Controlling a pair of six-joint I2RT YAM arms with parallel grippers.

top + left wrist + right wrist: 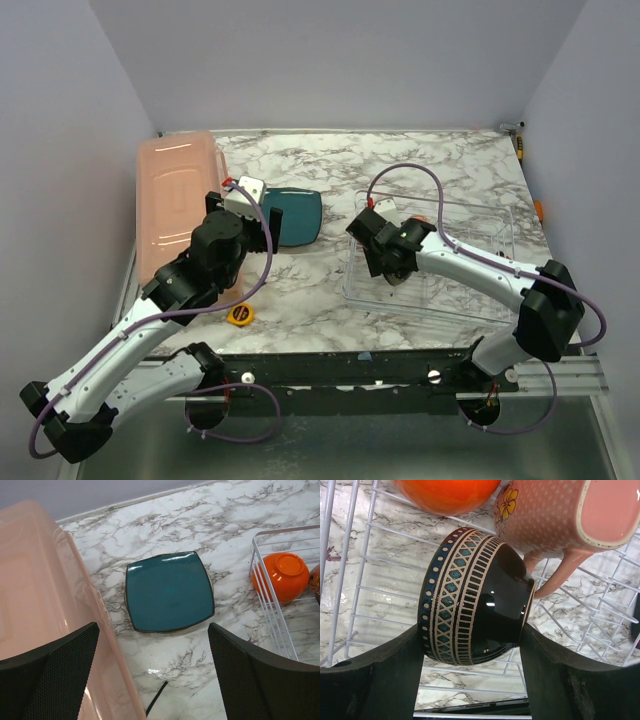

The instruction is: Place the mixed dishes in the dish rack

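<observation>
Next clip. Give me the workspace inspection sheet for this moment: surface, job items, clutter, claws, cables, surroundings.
Surface: marble-patterned table.
Job's things: teal plate flat on the table, outside the dish rack; orange bowl and pink mug in the rack; dark bowl over the rack wires.
Clutter: yellow tape measure near the front edge; pink tub at the left.
Claws: left claw open, facing the plate, not touching it; right claw shut on the dark bowl.
Cables: purple cables loop along both arms.
Surroundings: plain walls on three sides; items at the right edge too small to tell.
</observation>
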